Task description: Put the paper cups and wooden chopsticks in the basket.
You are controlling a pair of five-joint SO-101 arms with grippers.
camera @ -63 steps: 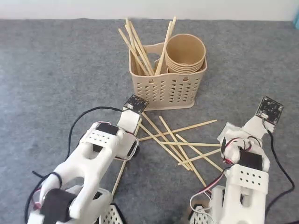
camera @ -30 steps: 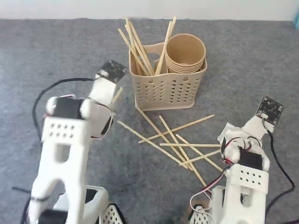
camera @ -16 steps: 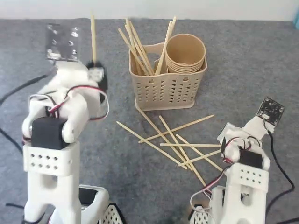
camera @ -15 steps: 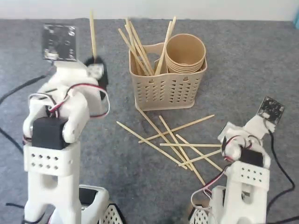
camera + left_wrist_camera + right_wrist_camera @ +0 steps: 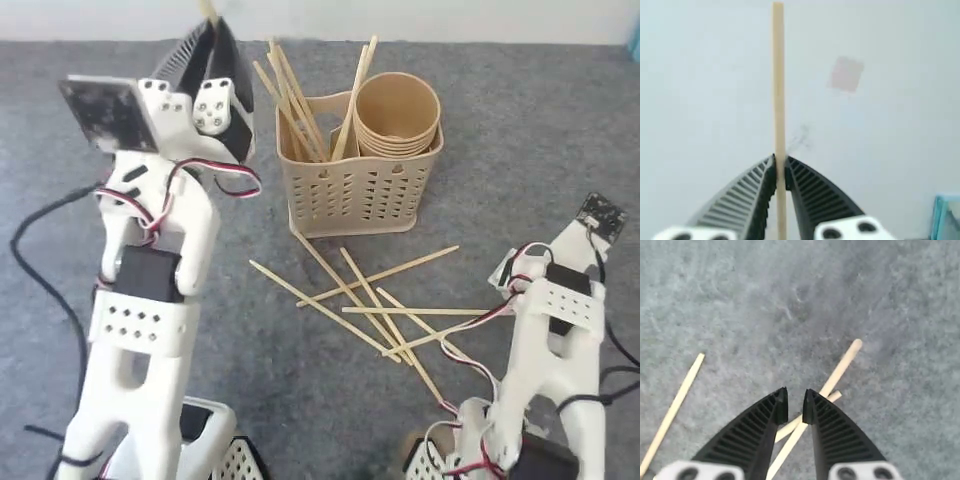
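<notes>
Chopstick (image 5: 778,75) clamped in left gripper (image 5: 780,165), beside basket (image 5: 350,190); right gripper (image 5: 795,402), fingers slightly apart, over loose chopsticks (image 5: 840,367).

— Surface?
— Tabletop (image 5: 520,130), grey, felt-like covering.
— Items resting on it?
— One beige slotted basket (image 5: 360,195), toward 12 o'clock. Loose wooden chopsticks (image 5: 400,311), crossed in a scatter at the basket's 6 o'clock, nearest end just beside its base.

Basket (image 5: 350,190) at rear centre of surface (image 5: 520,120); paper cups (image 5: 397,110) in its right half, standing chopsticks (image 5: 297,100) in its left; loose chopsticks (image 5: 400,311) before it.
</notes>
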